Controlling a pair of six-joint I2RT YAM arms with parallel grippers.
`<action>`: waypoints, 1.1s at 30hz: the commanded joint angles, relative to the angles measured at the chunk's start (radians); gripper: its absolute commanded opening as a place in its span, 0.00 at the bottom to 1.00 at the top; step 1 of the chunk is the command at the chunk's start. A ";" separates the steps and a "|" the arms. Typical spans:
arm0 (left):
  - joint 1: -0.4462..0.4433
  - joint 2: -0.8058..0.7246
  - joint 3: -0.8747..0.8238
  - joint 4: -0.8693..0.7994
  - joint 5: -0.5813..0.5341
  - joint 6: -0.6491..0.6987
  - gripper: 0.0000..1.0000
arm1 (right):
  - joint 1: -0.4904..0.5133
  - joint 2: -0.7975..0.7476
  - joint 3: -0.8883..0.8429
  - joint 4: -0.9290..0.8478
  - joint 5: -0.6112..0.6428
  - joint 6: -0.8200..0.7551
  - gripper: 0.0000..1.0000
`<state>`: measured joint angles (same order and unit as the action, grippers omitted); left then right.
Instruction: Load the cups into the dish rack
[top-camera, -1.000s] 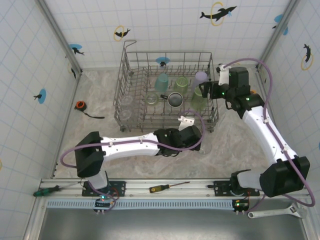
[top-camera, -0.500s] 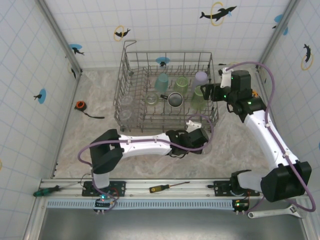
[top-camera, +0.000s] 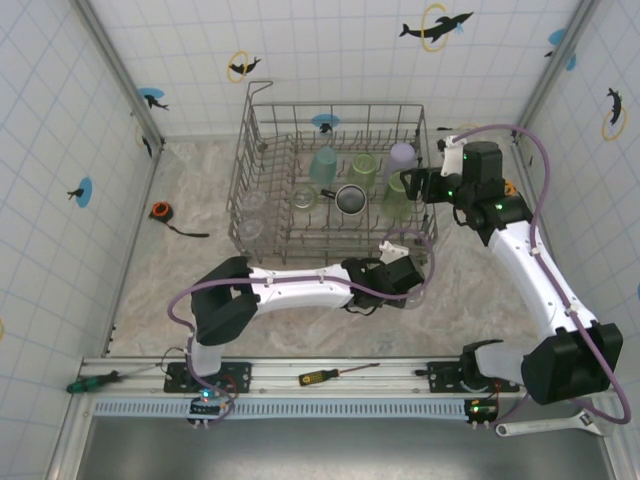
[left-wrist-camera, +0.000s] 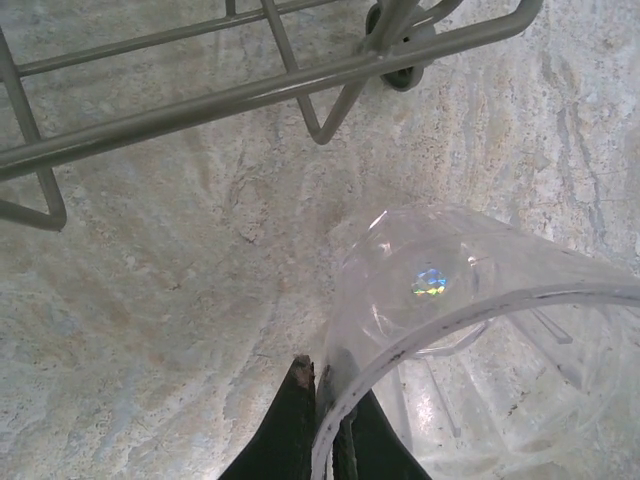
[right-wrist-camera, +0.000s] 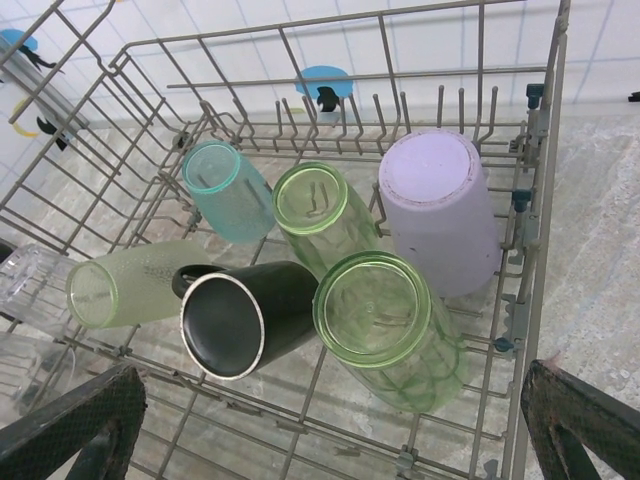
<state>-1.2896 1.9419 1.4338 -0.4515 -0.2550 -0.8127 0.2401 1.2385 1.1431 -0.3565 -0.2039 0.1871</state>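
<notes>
Clear glass (left-wrist-camera: 480, 330): on the tabletop (left-wrist-camera: 150, 280), just outside the dish rack's (top-camera: 335, 105) near-right corner.
Left gripper (left-wrist-camera: 320, 375): just closed, now pinching the glass's rim; lifting looks next.
Right gripper (right-wrist-camera: 328, 380): wide, empty, above the rack.

Clear glass (left-wrist-camera: 470, 330): transparent, rim pinched in the left gripper (left-wrist-camera: 328, 420).
Dish rack (right-wrist-camera: 545, 200): grey wire, just ahead of the right gripper (right-wrist-camera: 330, 400).
Inside it: teal tumbler (right-wrist-camera: 228, 190), pale green cups (right-wrist-camera: 375, 320), lavender cup (right-wrist-camera: 440, 210), black mug (right-wrist-camera: 240, 315), all leaning.
</notes>
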 joint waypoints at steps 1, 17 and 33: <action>-0.003 -0.020 0.036 -0.055 -0.007 0.007 0.00 | -0.004 -0.017 -0.005 0.032 -0.011 0.012 1.00; 0.010 -0.060 0.520 -0.385 0.014 0.114 0.00 | -0.004 0.005 0.088 -0.039 0.020 0.011 1.00; 0.337 -0.173 0.564 -0.274 0.186 0.220 0.00 | -0.004 0.095 0.175 -0.038 0.007 0.038 1.00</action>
<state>-1.0107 1.8252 1.9644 -0.7933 -0.0948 -0.6319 0.2344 1.3125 1.2694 -0.3855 -0.1658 0.2245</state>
